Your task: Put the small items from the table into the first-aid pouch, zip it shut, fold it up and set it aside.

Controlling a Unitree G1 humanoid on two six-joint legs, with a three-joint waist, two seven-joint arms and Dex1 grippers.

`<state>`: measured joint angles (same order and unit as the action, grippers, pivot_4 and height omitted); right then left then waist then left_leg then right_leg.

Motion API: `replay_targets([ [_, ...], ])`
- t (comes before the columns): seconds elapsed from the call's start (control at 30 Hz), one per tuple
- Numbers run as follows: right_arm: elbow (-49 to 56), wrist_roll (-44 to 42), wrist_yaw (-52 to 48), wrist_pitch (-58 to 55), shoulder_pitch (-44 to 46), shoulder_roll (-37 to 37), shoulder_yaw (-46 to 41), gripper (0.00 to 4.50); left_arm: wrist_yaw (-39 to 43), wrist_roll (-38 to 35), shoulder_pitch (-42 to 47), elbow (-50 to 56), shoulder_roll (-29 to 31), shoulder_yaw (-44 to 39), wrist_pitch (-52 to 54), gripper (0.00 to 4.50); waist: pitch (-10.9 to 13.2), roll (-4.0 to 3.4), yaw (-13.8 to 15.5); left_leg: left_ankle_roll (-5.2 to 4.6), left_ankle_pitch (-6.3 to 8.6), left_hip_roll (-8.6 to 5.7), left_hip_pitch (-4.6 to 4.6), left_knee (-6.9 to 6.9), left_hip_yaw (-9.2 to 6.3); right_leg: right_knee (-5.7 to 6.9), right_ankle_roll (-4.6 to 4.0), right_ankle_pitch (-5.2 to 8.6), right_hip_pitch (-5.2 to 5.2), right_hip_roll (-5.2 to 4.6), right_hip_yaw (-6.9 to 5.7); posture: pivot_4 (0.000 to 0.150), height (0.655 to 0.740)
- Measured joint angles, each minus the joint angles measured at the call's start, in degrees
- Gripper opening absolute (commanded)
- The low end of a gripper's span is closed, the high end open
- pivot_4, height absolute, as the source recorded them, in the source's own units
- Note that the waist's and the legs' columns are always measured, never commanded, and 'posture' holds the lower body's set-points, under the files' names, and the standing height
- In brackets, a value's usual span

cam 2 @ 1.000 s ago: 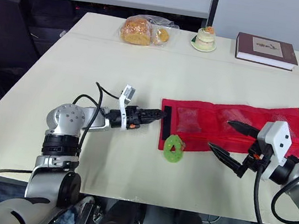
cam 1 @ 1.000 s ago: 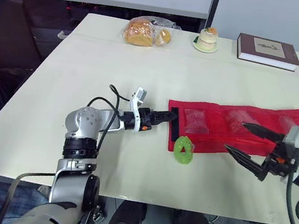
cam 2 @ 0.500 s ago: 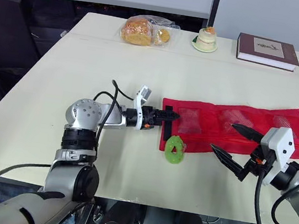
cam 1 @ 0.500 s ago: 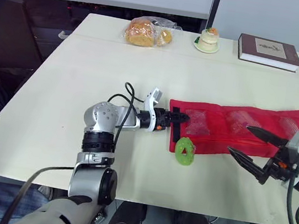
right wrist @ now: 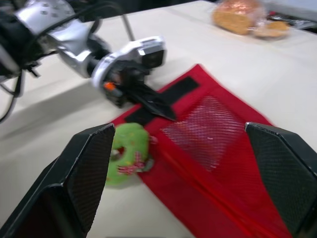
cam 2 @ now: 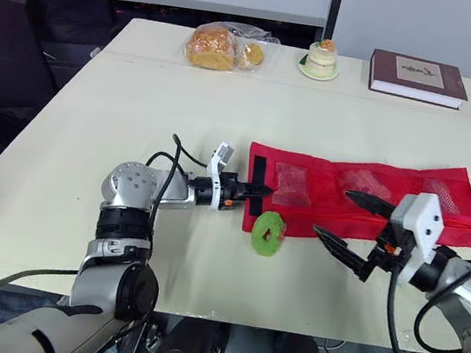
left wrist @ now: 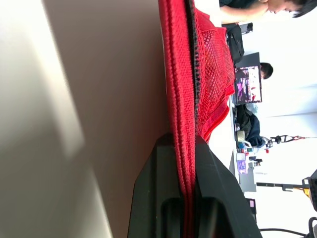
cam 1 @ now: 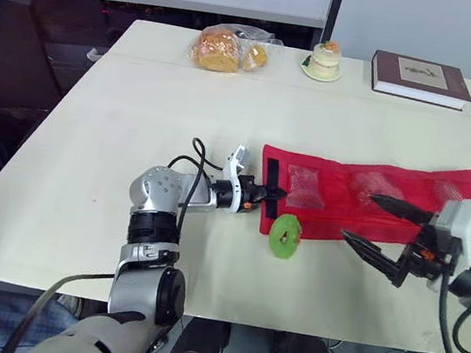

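The cream table (cam 1: 139, 110) carries a bagged bread (cam 1: 227, 50), a small cake (cam 1: 325, 61) and a book (cam 1: 420, 78) along its far edge. The red first-aid pouch (cam 1: 373, 196) lies flat toward the front right. The left gripper (cam 1: 266, 194) pinches the pouch's left end. A green ring-shaped item (cam 1: 284, 236) touches the pouch's front edge. The right gripper (cam 1: 358, 216), fingers spread wide, hovers over that front edge.

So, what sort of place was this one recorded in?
Probably an office or lab workroom: a pale table carrying a book, bagged bread and a small cake, and, in the left wrist view, people seated by a lit monitor.
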<state>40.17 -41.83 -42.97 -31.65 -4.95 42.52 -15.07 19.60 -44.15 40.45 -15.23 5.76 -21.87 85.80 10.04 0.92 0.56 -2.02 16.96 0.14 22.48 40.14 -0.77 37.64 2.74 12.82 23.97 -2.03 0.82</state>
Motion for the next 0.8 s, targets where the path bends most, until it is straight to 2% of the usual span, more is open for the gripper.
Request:
replay_targets([
  [0.13,0.31,2.44,0.35,-0.77,3.53,-0.73,8.57,4.5,0.7,-0.03,-0.26,0.02,1.23,0.01,-0.15,0.08,0.0,0.0,-0.15,0.12,-0.07,0.01,0.0,0.0,-0.01,0.0,0.0,0.0,0.01,0.01,-0.01,0.15,0.74],
  [0.17,-2.14,6.93,-0.93,-0.42,8.88,-2.72,17.78,4.5,1.12,-0.03,-0.47,0.05,2.12,-0.13,-0.24,0.08,0.01,0.03,-0.68,0.17,-0.1,0.01,-0.04,0.0,0.02,0.02,-0.01,-0.01,0.02,0.02,0.0,0.15,0.74],
  [0.27,-7.45,11.51,-4.49,0.59,14.57,-3.71,26.67,4.5,1.29,-0.07,-0.64,0.08,2.56,-0.28,-0.41,0.08,0.03,0.05,-0.93,0.21,-0.12,-0.01,-0.06,0.01,0.02,0.05,0.0,-0.02,0.0,0.0,-0.01,0.15,0.74],
  [0.57,-20.41,20.72,-12.95,4.26,23.21,-5.04,37.41,4.5,1.67,-0.13,-0.73,0.04,2.98,-0.06,-0.85,0.08,0.03,0.06,-1.12,0.26,-0.15,-0.02,-0.04,0.0,-0.1,0.05,-0.02,-0.02,0.01,-0.09,-0.06,0.15,0.74],
  [0.7,-24.38,28.47,-13.91,8.15,24.9,-5.46,42.37,4.5,1.68,0.09,-0.89,-0.02,3.1,0.02,-1.48,0.08,0.02,0.05,-1.21,0.35,-0.2,-0.02,-0.07,0.0,-0.16,0.09,-0.03,-0.03,-0.01,-0.17,-0.05,0.15,0.74],
  [0.77,-25.06,30.59,-13.09,9.36,25.15,-6.49,42.86,4.08,1.65,0.13,-1.02,-0.02,3.1,0.0,-1.95,0.0,0.02,0.06,-1.27,0.43,-0.25,0.01,-0.08,0.0,-0.18,0.09,-0.11,-0.08,-0.02,-0.21,-0.05,0.15,0.74],
  [0.8,-25.53,31.44,-12.32,9.65,25.15,-7.37,42.84,3.64,1.64,0.14,-1.13,-0.02,3.12,-0.01,-2.18,0.0,0.02,0.06,-1.32,0.48,-0.27,0.03,-0.1,0.0,-0.21,0.1,-0.15,-0.11,-0.02,-0.2,-0.05,0.15,0.74],
])
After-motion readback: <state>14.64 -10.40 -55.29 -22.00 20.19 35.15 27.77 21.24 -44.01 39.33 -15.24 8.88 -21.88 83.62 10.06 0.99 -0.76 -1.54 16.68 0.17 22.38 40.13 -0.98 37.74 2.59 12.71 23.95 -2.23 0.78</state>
